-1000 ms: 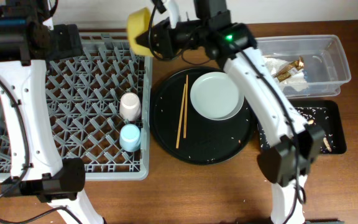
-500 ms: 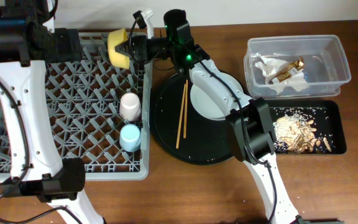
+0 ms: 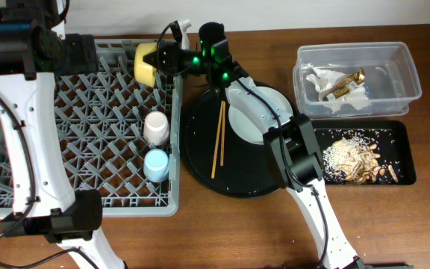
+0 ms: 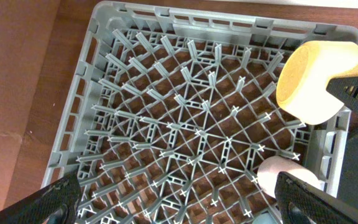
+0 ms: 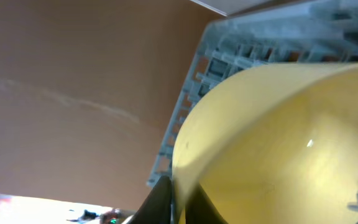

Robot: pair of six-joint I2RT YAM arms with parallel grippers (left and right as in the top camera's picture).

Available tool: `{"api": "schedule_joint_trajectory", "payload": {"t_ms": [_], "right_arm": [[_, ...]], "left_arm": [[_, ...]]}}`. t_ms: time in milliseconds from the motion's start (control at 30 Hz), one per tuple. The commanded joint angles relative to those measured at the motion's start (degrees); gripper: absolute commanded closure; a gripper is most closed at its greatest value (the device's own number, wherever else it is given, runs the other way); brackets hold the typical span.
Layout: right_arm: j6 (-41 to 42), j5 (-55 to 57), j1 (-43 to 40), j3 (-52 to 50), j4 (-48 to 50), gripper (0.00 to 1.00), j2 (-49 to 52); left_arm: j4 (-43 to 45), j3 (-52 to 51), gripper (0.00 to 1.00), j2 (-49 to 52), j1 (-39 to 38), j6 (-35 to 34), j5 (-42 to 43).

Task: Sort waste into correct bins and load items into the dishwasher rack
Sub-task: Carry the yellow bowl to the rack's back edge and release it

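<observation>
The right gripper (image 3: 166,58) pinched the rim of the smooth, rounded yellow bowl (image 3: 146,63), which lay tipped on its side at the far right corner of the grey plastic dishwasher rack (image 3: 88,119), a lattice of upright pegs. The left gripper (image 4: 179,199) hung above the rack, its black fingers spread wide.

Matt grey plastic rack (image 3: 88,149) at left, smooth yellow bowl (image 3: 147,63) with soft sheen, bare-wood chopsticks (image 3: 219,134), glossy black round tray (image 3: 200,168), clear plastic tub (image 3: 411,75) upper right, crumpled paper napkins (image 3: 318,77), wood-grain table (image 3: 222,232).
</observation>
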Motion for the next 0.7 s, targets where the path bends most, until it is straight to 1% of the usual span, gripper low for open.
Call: {"api": "schedule_joint_trajectory", "payload": {"t_ms": [0, 67, 133, 167, 200, 267, 333, 500, 567, 633, 667], "right_arm": [[0.0, -3.5, -0.7, 0.0, -0.4, 0.62, 0.2], [0.0, -4.3, -0.6, 0.0, -0.4, 0.44, 0.2], [0.0, -4.2, -0.9, 0.0, -2.4, 0.36, -0.5], [-0.3, -3.7, -1.2, 0.0, -3.9, 0.34, -0.9], [-0.9, -3.3, -1.4, 0.0, -4.9, 0.32, -1.3], [-4.6, -1.2, -2.5, 0.0, -10.8, 0.3, -2.6], [-13.7, 3.1, -3.5, 0.0, -21.5, 0.29, -5.3], [-22.3, 7.0, -3.6, 0.1, -29.3, 0.29, -9.6], [-24.6, 8.7, -3.7, 0.1, -32.0, 0.29, -11.1], [-33.4, 17.1, -3.6, 0.1, -42.9, 0.28, -14.8], [-37.5, 22.1, -3.7, 0.1, -49.2, 0.26, -17.1]], "left_arm": [[0.0, 1.0, 0.01, -0.1, 0.2, 0.7, -0.4], [0.0, 1.0, 0.01, -0.1, 0.2, 0.7, -0.4], [0.0, 1.0, 0.01, -0.1, 0.2, 0.7, -0.4], [0.0, 1.0, 0.01, -0.1, 0.2, 0.7, -0.4], [0.0, 1.0, 0.01, -0.1, 0.2, 0.7, -0.4], [0.0, 1.0, 0.01, -0.1, 0.2, 0.7, -0.4], [0.0, 1.0, 0.01, -0.1, 0.2, 0.7, -0.4], [0.0, 1.0, 0.01, -0.1, 0.2, 0.7, -0.4], [0.0, 1.0, 0.01, -0.1, 0.2, 0.7, -0.4], [0.0, 1.0, 0.01, -0.1, 0.2, 0.7, -0.4], [0.0, 1.0, 0.01, -0.1, 0.2, 0.7, -0.4]]}}
